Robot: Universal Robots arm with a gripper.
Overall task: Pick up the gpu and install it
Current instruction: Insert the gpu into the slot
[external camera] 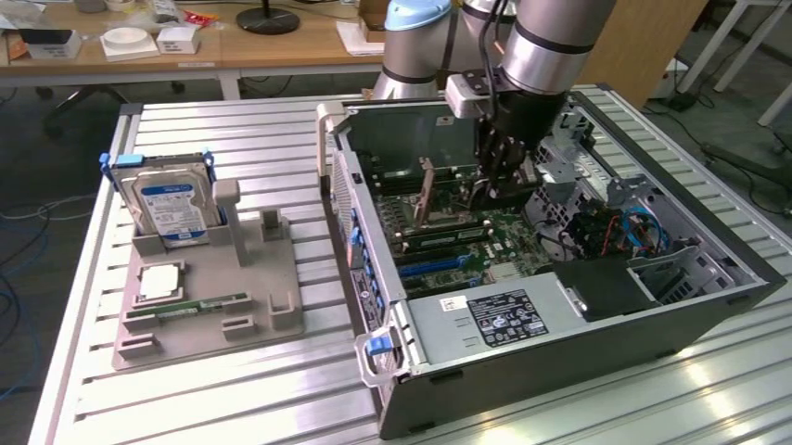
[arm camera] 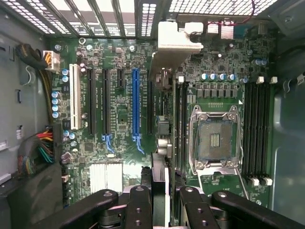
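The gpu [arm camera: 160, 157] hangs edge-on over the motherboard [arm camera: 119, 124], a thin dark card with its silvery end bracket [arm camera: 174, 40] toward the vented rear wall. My gripper [arm camera: 161, 177] is shut on the card's other end, one black finger [arm camera: 138, 200] on each side. The card lines up with the black slot between the long blue slot [arm camera: 136, 105] and the bare CPU socket [arm camera: 214, 138]; whether it touches the slot I cannot tell. In the exterior view my gripper [external camera: 498, 190] reaches down into the open computer case [external camera: 581, 371], with the gpu [external camera: 428, 190] held between its fingers.
The case walls and a power supply [external camera: 495, 315] ring the motherboard, and cable bundles [arm camera: 40, 148] lie at one side. On the exterior view's left, a grey fixture [external camera: 198, 324] holds a hard drive [external camera: 173, 209], a memory stick [external camera: 204, 304] and a chip [external camera: 161, 278].
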